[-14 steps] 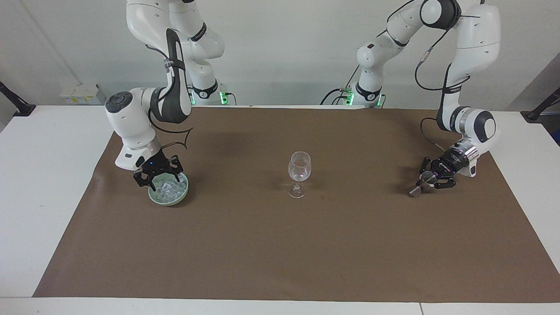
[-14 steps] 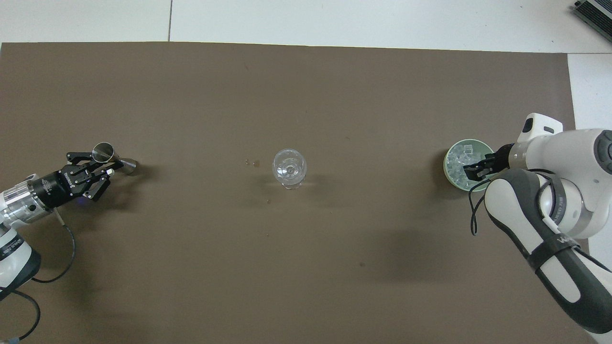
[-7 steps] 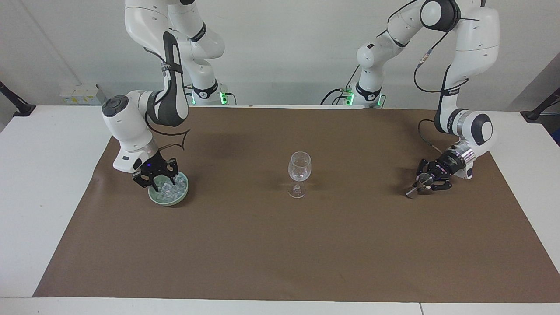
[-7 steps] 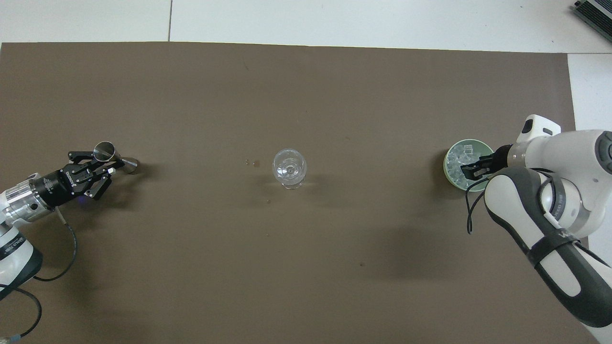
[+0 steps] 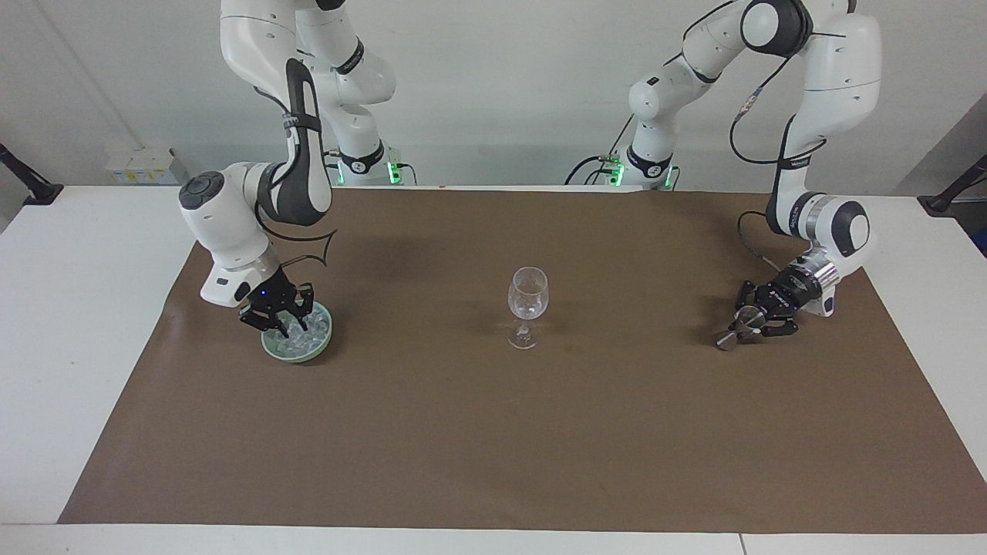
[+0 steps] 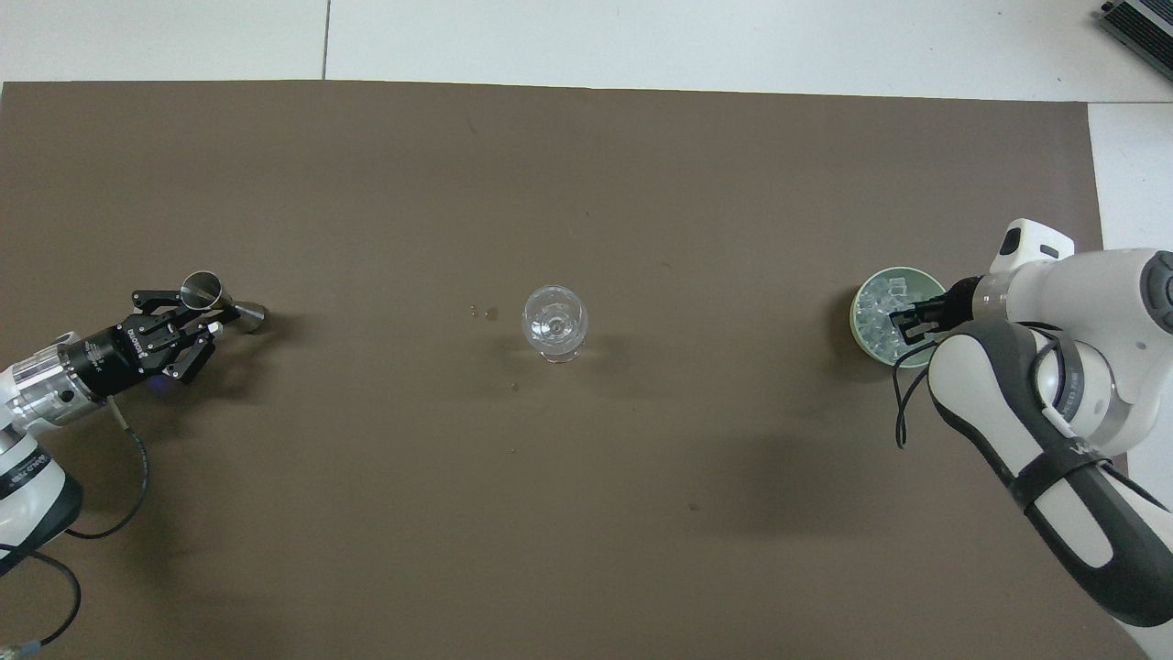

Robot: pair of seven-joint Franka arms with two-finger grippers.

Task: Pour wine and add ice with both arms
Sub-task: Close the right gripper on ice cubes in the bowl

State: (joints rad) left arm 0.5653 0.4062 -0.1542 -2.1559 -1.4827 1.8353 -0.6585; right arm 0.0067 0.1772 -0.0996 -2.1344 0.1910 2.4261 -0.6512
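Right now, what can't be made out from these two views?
1. Whether the right end effector has any ice: in both views its own body covers the cubes under it in the bowl.
2. Whether the jigger in the left end effector holds liquid: too small in both views.
3. Any wine in the glass: clear, too small to tell.

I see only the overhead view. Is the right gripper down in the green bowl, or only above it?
Observer: The facing view shows the right gripper down inside the bowl, its tips among the ice.
Operator: And the jigger in the left gripper, is it up in the air?
Observer: Yes, it is low and tilted, but its lower end seems to be off the mat.
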